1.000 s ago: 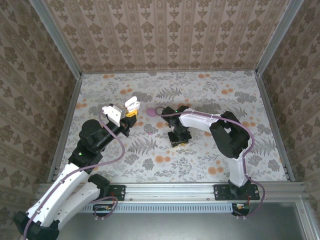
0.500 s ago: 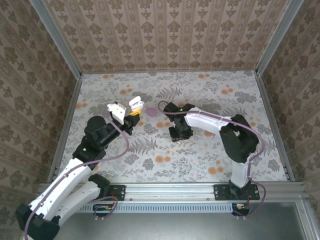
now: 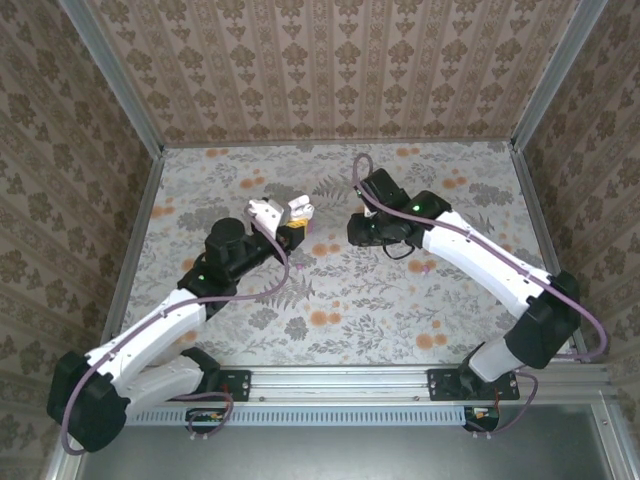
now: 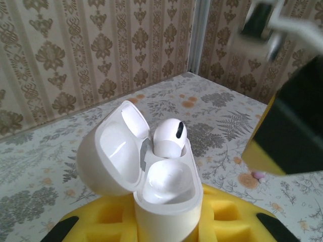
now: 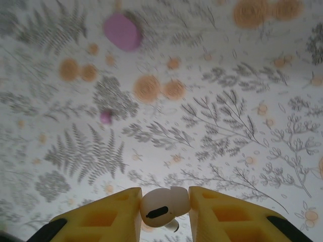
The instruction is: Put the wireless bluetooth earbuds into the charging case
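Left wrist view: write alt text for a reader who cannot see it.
An open white charging case, clamped in the left hand, holds one white earbud; its other socket is empty. A floral table and patterned walls lie behind.

This is a robotics lab test cell dressed up as a room, not a real home. The table (image 3: 350,300) wears a printed sheet of ferns and orange flowers, and damask wallpaper covers the walls (image 3: 330,70), yet bare aluminium posts (image 3: 110,70) frame the corners. Two robot arms (image 3: 150,340) are bolted to a slotted aluminium rail (image 3: 340,380) at the near edge, trailing purple cables (image 3: 275,290).
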